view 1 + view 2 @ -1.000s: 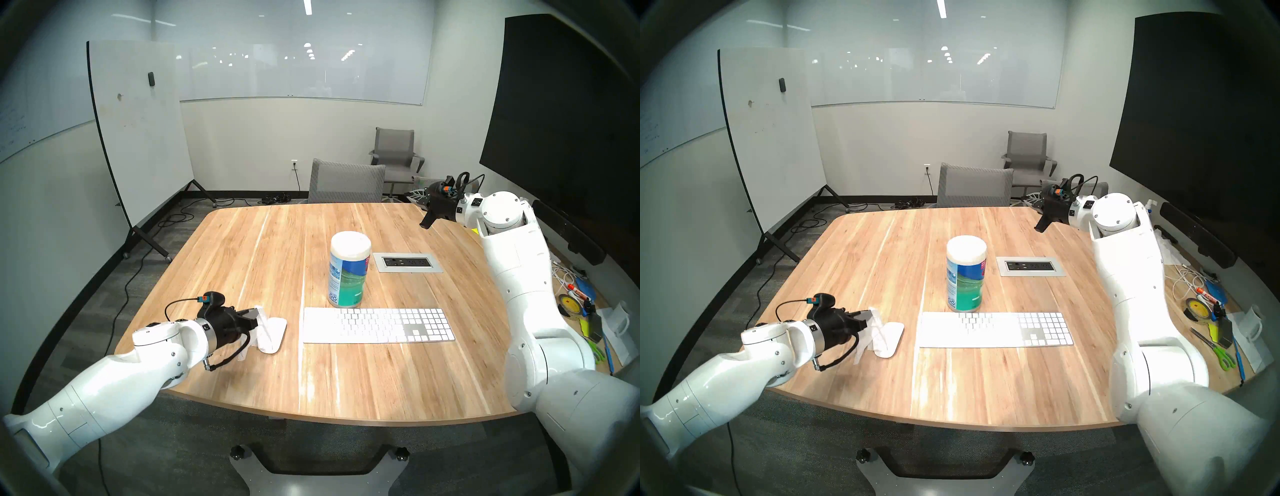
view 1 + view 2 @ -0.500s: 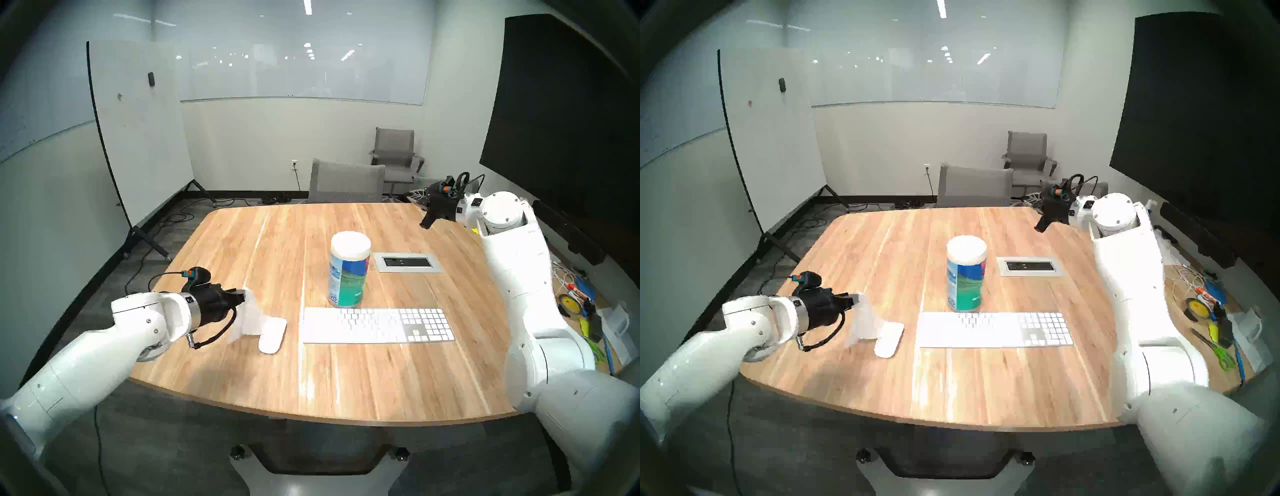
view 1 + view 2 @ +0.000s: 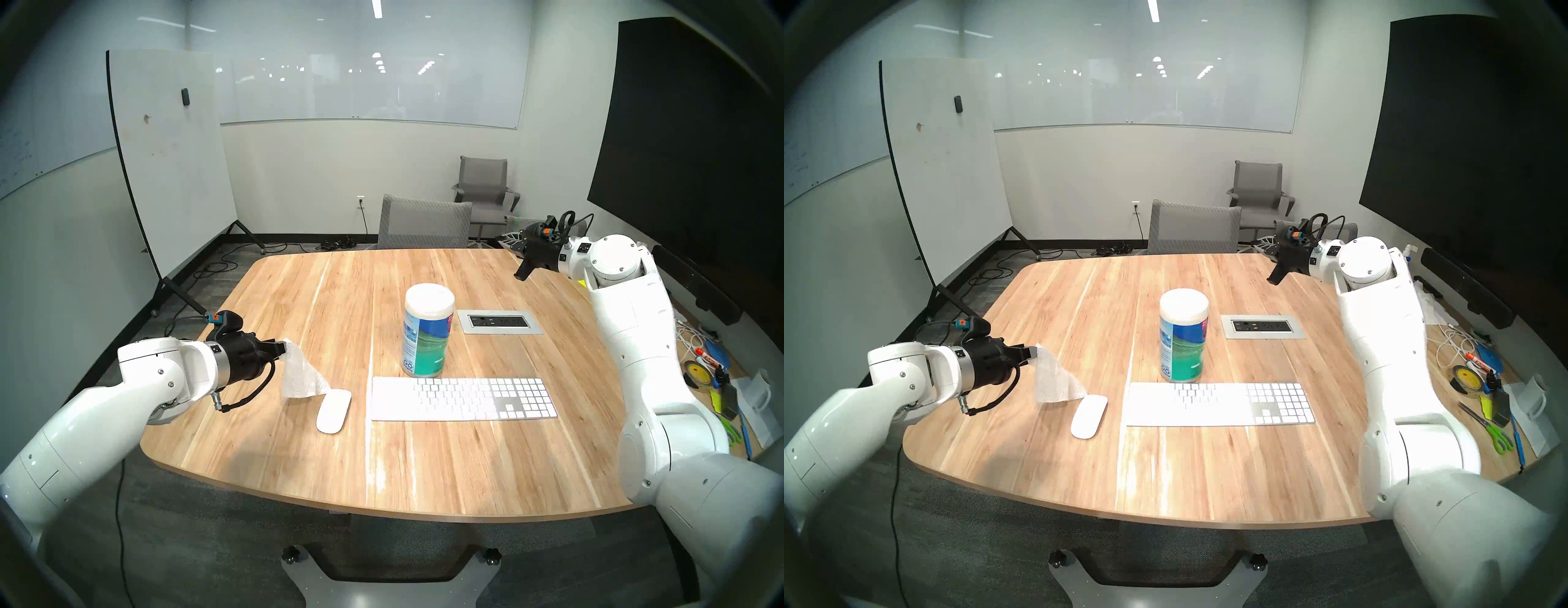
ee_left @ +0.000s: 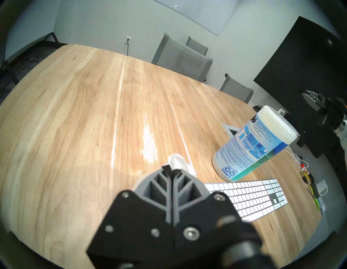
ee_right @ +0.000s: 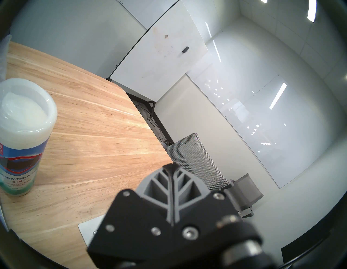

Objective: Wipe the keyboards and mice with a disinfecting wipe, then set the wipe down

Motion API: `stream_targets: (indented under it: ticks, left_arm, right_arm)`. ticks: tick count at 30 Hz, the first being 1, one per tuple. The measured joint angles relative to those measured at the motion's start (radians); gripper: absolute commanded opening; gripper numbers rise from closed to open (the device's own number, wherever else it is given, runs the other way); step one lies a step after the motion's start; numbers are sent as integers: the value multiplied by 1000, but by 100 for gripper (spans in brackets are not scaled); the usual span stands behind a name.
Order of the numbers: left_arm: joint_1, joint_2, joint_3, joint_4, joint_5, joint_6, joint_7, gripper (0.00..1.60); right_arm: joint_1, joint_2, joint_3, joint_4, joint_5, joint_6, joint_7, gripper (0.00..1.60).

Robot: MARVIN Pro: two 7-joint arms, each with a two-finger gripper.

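Wipe (image 3: 302, 375), thin and limp, hangs pinched by one corner in the left gripper (image 3: 283, 347) above the table (image 3: 297, 458) just left of the mouse (image 3: 334, 411), likely to flutter, while the right gripper (image 3: 521, 274) sits closed and empty far off

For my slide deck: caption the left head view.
Left gripper dangles a wipe beside the mouse; the keyboard waits.

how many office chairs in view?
3. One grey mesh office chair is pushed up to the wooden table's far edge. A second stands behind it by the back wall. A third sits at the far right corner, mostly hidden behind the right arm in the head views.
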Motion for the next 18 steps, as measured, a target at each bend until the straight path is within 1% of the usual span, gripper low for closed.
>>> stream_targets:
  ticks: [8,15,18]
  left_arm:
    - [-20,21,-37,-4,-21,24,10,0]
    - [-76,36,-67,-1,-31,54,12,0]
    - [-102,36,-67,1,-31,71,20,0]
  right_arm:
    - [0,0,0,0,0,0,0,0]
    - [0,0,0,0,0,0,0,0]
    - [0,0,0,0,0,0,0,0]
